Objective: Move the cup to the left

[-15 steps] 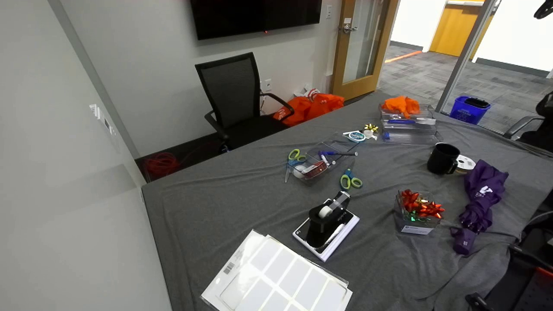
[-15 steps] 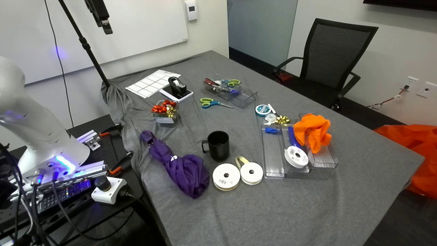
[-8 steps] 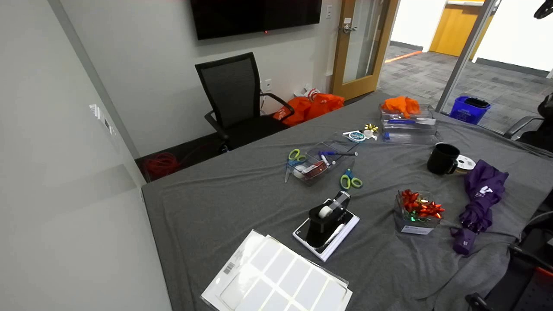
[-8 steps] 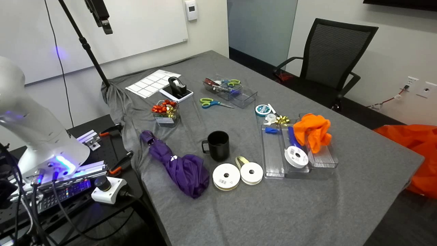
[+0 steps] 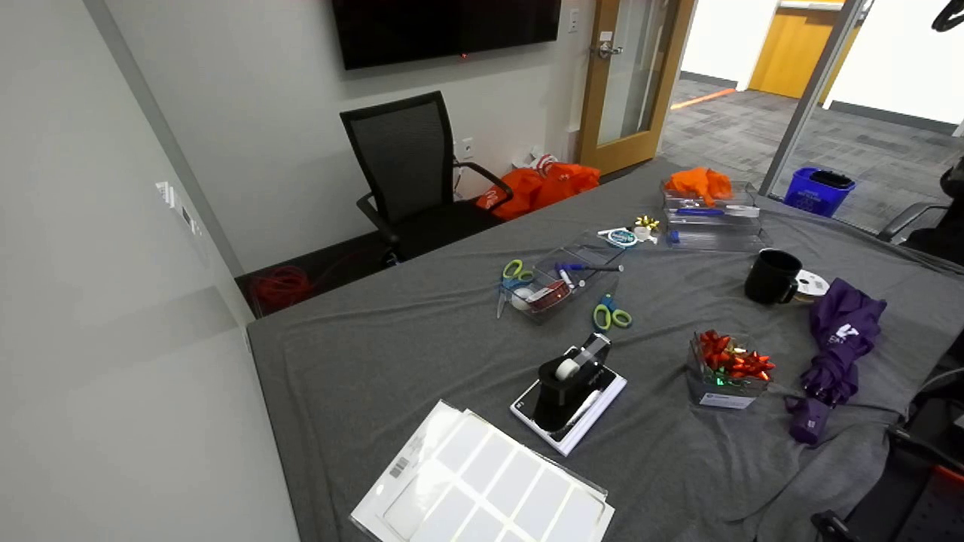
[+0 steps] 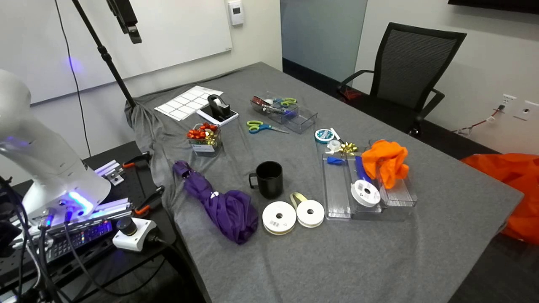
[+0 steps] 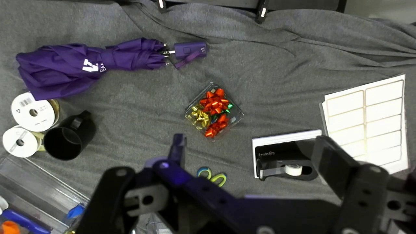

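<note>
In the wrist view, the cup (image 7: pixel 69 138) is standing at left on the bench (image 7: pixel 139 104), its handle (image 7: pixel 80 118) pointing to the robot-side edge; the gripper (image 7: pixel 250 139) is hanging to the right, jaws wide apart, so probably needing leftward travel.

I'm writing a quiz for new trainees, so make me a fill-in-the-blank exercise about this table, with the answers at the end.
The color of the cup is ____.
In an exterior view, ____ white spools lie beside it on the gray tablecloth.
The furled umbrella is colored ____.
In the wrist view, the jaws are not shut but ____.
Missing words: black; two; purple; open.
</note>
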